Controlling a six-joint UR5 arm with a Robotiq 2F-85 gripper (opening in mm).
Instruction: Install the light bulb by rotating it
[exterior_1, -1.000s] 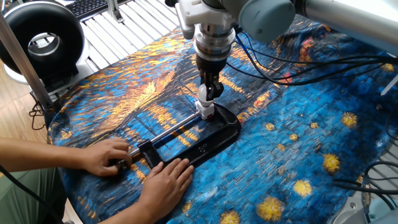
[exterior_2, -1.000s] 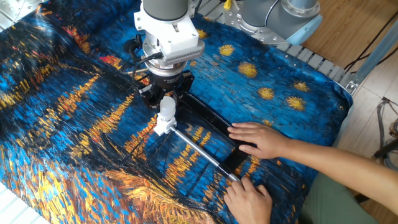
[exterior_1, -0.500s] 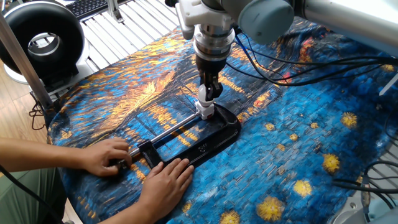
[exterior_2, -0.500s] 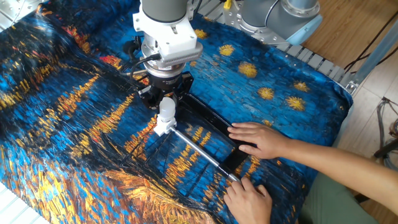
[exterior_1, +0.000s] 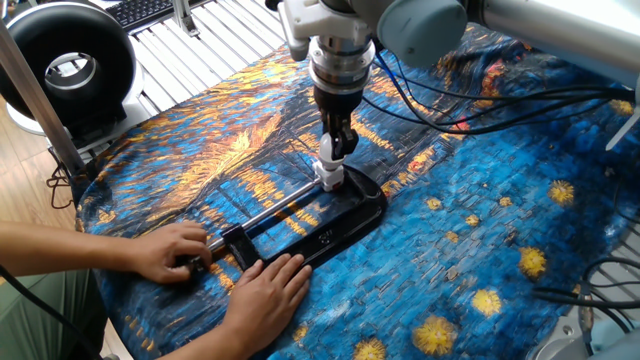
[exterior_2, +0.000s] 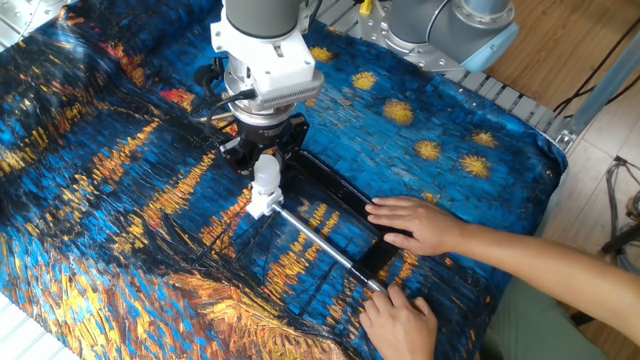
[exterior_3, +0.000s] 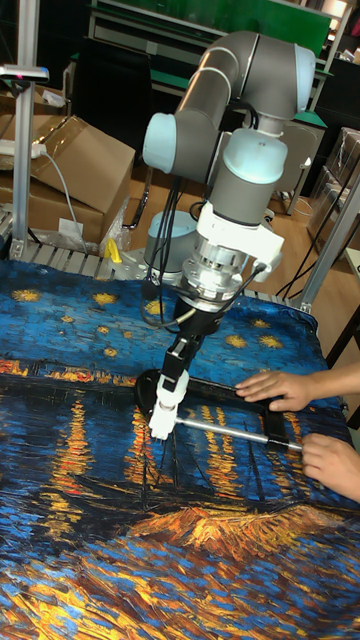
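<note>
My gripper (exterior_2: 266, 168) clamped on light bulb (exterior_2: 266, 172), upright over socket block (exterior_2: 259, 203). One fixed view shows bulb (exterior_3: 171, 383) clear of fingers (exterior_3: 180, 352); the other fixed view half hides it.

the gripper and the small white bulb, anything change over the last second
Barely. The arm's wrist above the gripper has turned a little; its housing and cables sit slightly further left in both fixed views. The gripper stays closed on the small white frosted light bulb, upright over the white socket block. The black clamp frame and the person's two hands have not moved.
</note>
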